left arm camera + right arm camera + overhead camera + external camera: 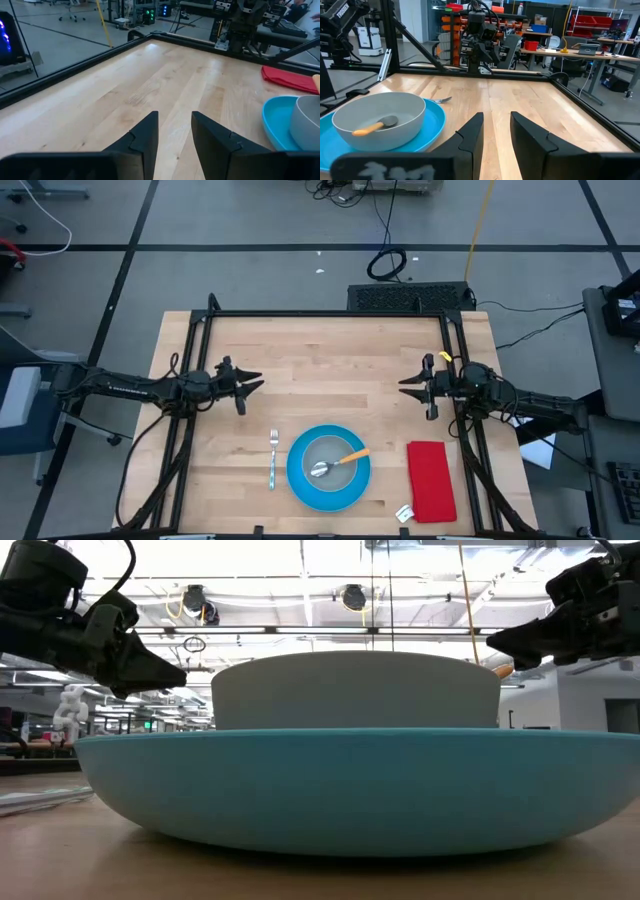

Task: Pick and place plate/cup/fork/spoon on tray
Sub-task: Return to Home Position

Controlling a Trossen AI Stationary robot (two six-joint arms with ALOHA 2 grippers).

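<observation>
The blue plate [328, 468] lies flat on the table near its near edge. The pale-grey cup [330, 460] stands on the plate. The spoon [338, 462] lies in the cup, its metal bowl down inside and its orange handle leaning on the rim. The fork [273, 457] lies flat on the table just left of the plate. My left gripper [255, 384] hovers open and empty over the table's left middle. My right gripper [405, 385] hovers open and empty over the right middle. Plate and cup also show in the right wrist view [432, 125] [379, 120]. No tray shows.
A red rectangular cloth [431, 479] lies right of the plate, with a small white tag [404, 513] by its near left corner. A black frame [330, 313] runs along the table's far, left and right edges. Bare wood lies between the grippers.
</observation>
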